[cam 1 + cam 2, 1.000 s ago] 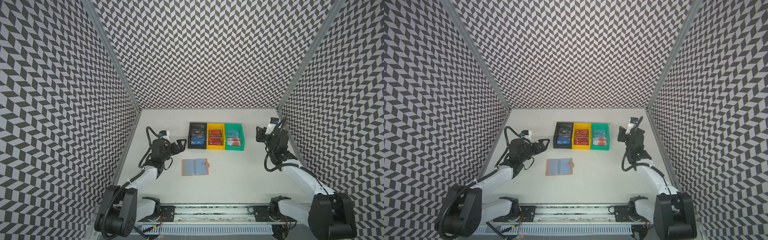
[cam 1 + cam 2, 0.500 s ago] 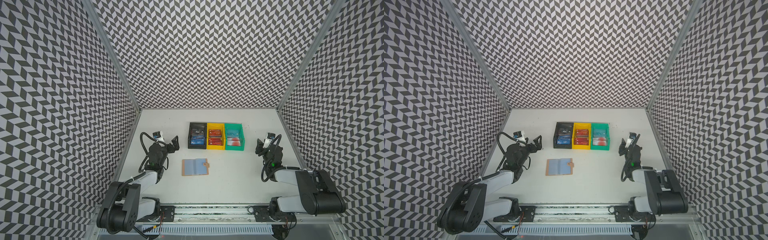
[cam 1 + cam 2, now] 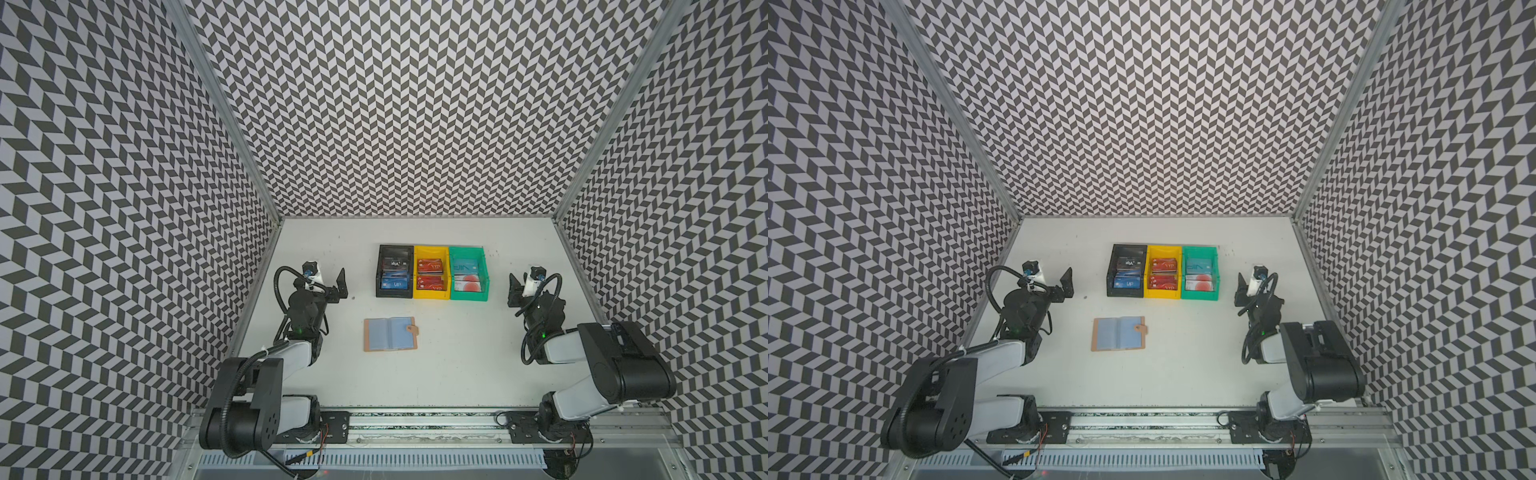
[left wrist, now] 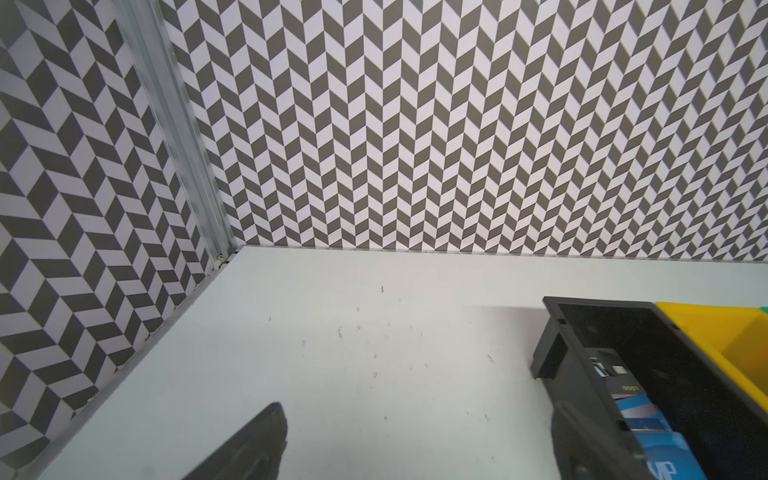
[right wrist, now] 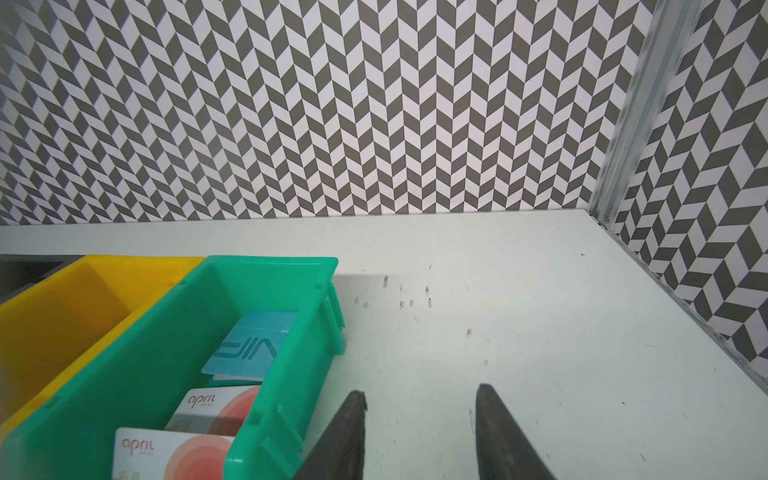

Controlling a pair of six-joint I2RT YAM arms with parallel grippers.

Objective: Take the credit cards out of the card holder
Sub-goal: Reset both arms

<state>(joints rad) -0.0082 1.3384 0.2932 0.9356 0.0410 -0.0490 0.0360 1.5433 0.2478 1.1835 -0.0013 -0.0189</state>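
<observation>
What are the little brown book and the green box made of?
The little brown book looks like tan leather or fake leather, matte, with pale blue see-through plastic pockets. The green box looks like hard plastic, smooth and slightly shiny, with moulded ribs on its side.

Three tall walls covered in a grey-and-white chevron pattern [image 3: 415, 104] enclose a matte white tabletop [image 3: 457, 374], lightly scuffed with small dark marks. Silver aluminium corner posts [image 3: 224, 108] rise where the walls meet. A silver metal rail [image 3: 419, 430] edges the front. Light is soft and even.

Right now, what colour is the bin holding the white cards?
Green bin; clearest in the right wrist view.
</observation>
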